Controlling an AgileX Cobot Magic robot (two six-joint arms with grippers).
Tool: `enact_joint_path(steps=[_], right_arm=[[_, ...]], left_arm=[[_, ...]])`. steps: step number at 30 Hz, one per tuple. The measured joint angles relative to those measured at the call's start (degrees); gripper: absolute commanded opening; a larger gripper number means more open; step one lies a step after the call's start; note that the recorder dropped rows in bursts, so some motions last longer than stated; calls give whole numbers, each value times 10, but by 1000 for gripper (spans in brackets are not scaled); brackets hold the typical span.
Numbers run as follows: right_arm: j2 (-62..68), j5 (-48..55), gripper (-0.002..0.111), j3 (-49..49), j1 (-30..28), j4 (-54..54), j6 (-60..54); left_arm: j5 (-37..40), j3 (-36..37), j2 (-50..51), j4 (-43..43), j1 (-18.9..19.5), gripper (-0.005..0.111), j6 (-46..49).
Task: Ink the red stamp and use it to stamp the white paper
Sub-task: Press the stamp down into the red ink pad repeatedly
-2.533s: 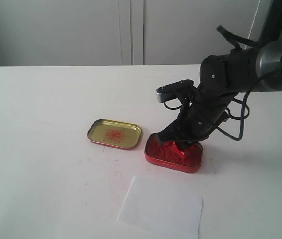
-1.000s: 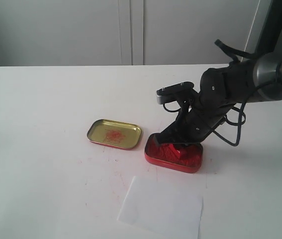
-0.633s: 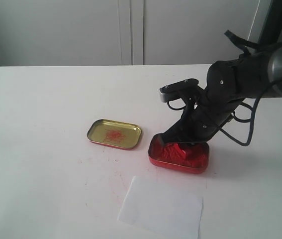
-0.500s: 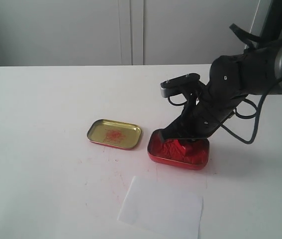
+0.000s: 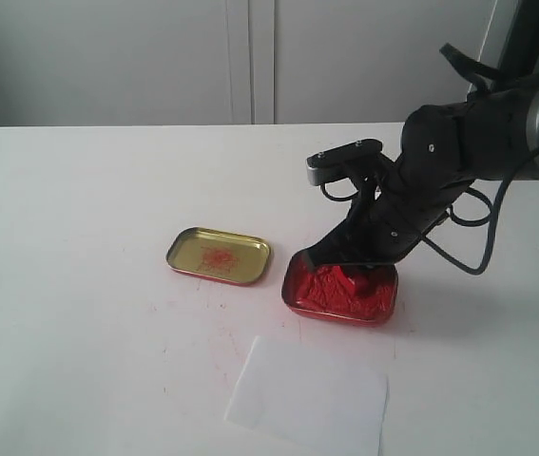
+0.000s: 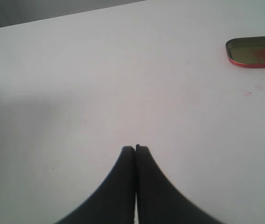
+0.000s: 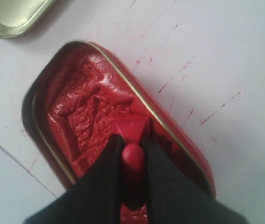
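The red stamp stands with its block base pressed into the red ink paste of the open red tin. My right gripper is shut on the stamp's knob handle. In the exterior view the right gripper reaches down into the tin, and the stamp shows just below the fingers. The white paper lies flat in front of the tin, apart from it, and its corner shows in the right wrist view. My left gripper is shut and empty over bare table.
A shallow gold lid with red smears lies left of the tin, also seen as the lid in the left wrist view. Thin red ink streaks mark the table beside the tin. White cabinet doors stand behind the table.
The right arm has swung a little to the right and up. The tin has slid slightly right with the stamp. The paper and the lid have not moved.
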Motion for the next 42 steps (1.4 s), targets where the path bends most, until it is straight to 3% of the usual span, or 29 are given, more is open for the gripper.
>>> enact_joint_path(steps=[42], right_arm=[[24, -70, 0, 0, 0, 0, 29]], left_arm=[[0, 0, 0, 0, 0, 0, 0]])
